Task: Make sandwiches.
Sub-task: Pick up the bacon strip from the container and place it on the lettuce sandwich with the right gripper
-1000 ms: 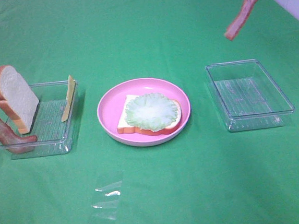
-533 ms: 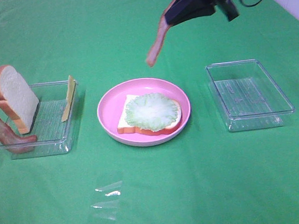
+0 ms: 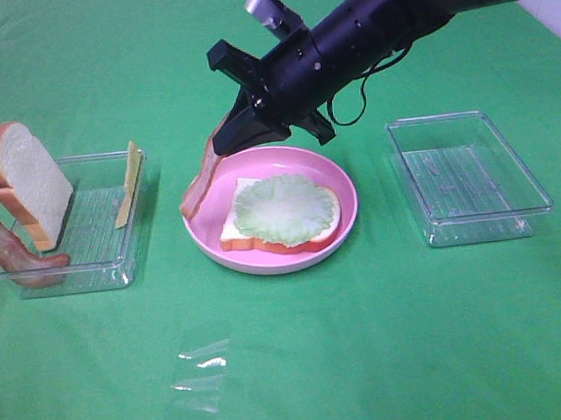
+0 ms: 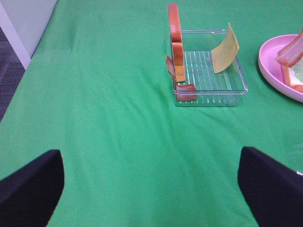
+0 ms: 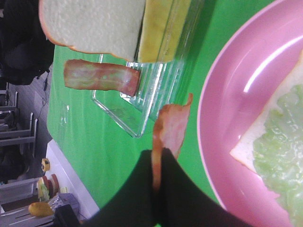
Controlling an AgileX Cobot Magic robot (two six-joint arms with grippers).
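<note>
A bread slice (image 3: 236,235) topped with lettuce (image 3: 282,210) lies on the pink plate (image 3: 201,227). My right gripper (image 3: 233,134) reaches across the middle and is shut on a bacon strip (image 3: 198,183) that hangs over the plate's left rim. The right wrist view shows this gripper (image 5: 158,163), its bacon strip (image 5: 171,128), the plate (image 5: 236,71) and the lettuce (image 5: 284,142). The left tray (image 3: 99,270) holds an upright bread slice (image 3: 28,183), a cheese slice (image 3: 129,184) and a second bacon strip (image 3: 9,253). My left gripper (image 4: 151,189) is open and empty, well short of that tray (image 4: 210,92).
An empty clear tray (image 3: 469,179) stands to the right of the plate. A scrap of clear plastic (image 3: 201,369) lies on the green cloth in front of the plate. The cloth's left edge and the table's bare white edge (image 4: 19,28) show in the left wrist view.
My right arm has swung from the far right across to the left side of the plate and come down, carrying the bacon strip. Nothing else has moved.
</note>
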